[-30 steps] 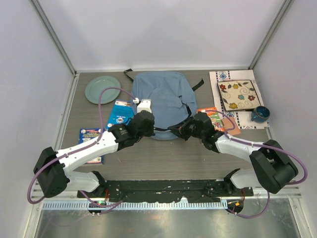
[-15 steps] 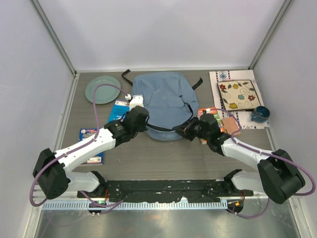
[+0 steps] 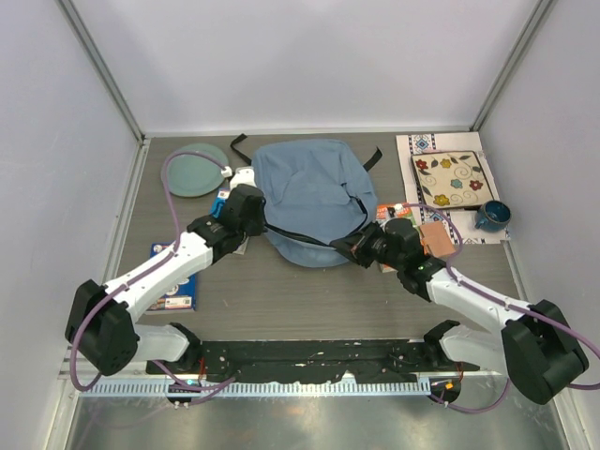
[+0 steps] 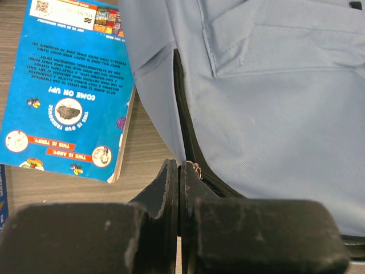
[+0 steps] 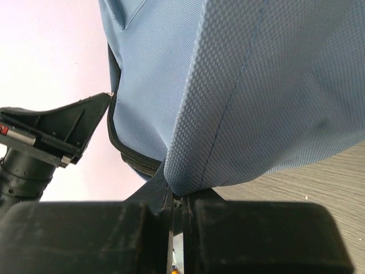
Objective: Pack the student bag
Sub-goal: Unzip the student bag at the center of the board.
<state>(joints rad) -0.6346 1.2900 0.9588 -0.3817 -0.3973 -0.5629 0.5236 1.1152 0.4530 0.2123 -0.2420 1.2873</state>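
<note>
1. There is one student bag (image 3: pixel 309 197), a large soft backpack of dusty light-blue fabric. It lies between the two grippers and both hold it.
2. The left gripper (image 4: pixel 179 177) has its fingers pressed together on the small metal zipper pull (image 4: pixel 197 167) of the bag's dark zipper. Blue fabric lies just right of these fingers.
3. The right gripper (image 5: pixel 175 197) is clamped on a fold of the bag's lower edge, which rises above its fingers.
4. There are two bright blue printed booklets. One (image 4: pixel 68 91) is just left of the left fingers, beside the bag. The other (image 3: pixel 173 281) is well behind them, partly under the arm.
5. One round pale-green plate (image 3: pixel 192 169) lies beyond the left fingers.
6. To the right of the right fingers there is one orange-red packet (image 3: pixel 389 214) and one flat brown item (image 3: pixel 436 236).
7. Farther out that way are one patterned cloth mat (image 3: pixel 422 145), one floral square tile (image 3: pixel 452 178) and one dark blue mug (image 3: pixel 491 216).
8. Since a second ago the left gripper has travelled up the bag's left side toward the plate. The dark open zipper line behind it is now longer. The right gripper has shifted slightly right.
</note>
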